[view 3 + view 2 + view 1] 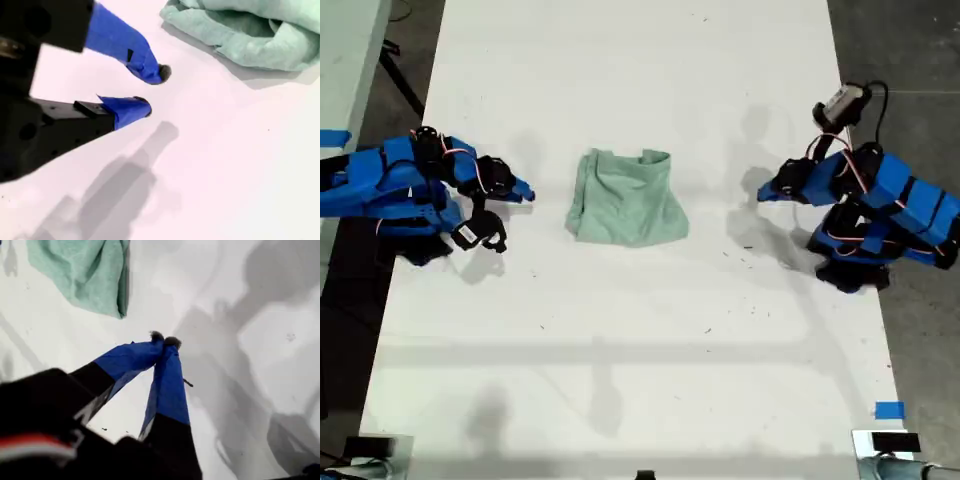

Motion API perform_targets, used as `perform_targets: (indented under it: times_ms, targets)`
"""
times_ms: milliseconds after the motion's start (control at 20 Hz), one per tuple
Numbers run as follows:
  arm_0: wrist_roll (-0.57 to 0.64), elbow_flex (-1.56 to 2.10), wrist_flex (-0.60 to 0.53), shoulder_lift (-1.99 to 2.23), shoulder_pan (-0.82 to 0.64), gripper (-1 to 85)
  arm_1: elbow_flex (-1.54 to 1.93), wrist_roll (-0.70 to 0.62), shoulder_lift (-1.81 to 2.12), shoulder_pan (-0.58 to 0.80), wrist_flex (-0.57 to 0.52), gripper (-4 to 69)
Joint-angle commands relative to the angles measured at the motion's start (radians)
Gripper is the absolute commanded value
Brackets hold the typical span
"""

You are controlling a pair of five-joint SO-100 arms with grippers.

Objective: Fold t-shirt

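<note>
The first hand (165, 339) is clenched, its two blue fingertips pressed together with nothing between them, and it hangs just above the bare white bench (640, 340). Ahead of its tips and off to one side, near but not touching, lies a smooth corner of the t-shirt (82, 275), pale mint green, with one folded edge turned toward the hand. The second hand (152, 90) is released, a clear gap showing between its blue-taped fingertips and nothing in that gap; it too hovers low over the bench and casts a soft shadow beneath itself. Beyond its tips, close by yet apart from them, sits a rumpled, rolled edge of the same t-shirt (250, 30). Seen from the exterior view, the t-shirt (625, 198) is gathered into a loose, roughly square bundle between the two hands, flat on the bench and touched by neither. A blue arm (400, 185) reaches in from the exterior view's left and another blue arm (880, 205) from the exterior view's right, both pointing their tips toward the cloth. I cannot tell from the wrist views which arm carries which hand.
</note>
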Motion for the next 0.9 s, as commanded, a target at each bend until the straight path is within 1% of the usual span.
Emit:
perform_targets:
  times_ms: [0, 100, 250, 300, 400, 550, 700, 850]
  targets:
    - [-0.034, 0.110, -0.014, 0.196, 0.049, 1.1, -0.021, 0.015, 0.014, -0.075, -0.123, -1.1]
    - [-0.046, 0.183, 0.023, 0.314, 0.049, 0.0, -0.181, -0.041, -0.259, -0.117, -0.242, -1.1]
    - [-0.048, 0.255, 0.107, 0.528, 0.063, 0.0, -0.592, -0.138, -0.779, -0.166, -0.345, -1.1]
    - [-0.044, 0.255, 0.141, 0.588, 0.064, 0.0, -0.738, -0.167, -0.933, -0.178, -0.357, -1.1]
    - [-0.044, 0.258, 0.161, 0.615, 0.069, 0.0, -1.048, -0.213, -1.229, -0.213, -0.348, -1.1]
    - [-0.043, 0.258, 0.172, 0.617, 0.072, 0.1, -1.440, -0.232, -1.606, -0.264, -0.296, -1.1]
    - [-0.046, 0.258, 0.176, 0.617, 0.071, 1.4, -1.629, -0.230, -1.798, -0.290, -0.276, -1.2]
    - [-0.046, 0.258, 0.181, 0.617, 0.063, 1.7, -1.671, -0.236, -1.847, -0.278, -0.262, -1.2]
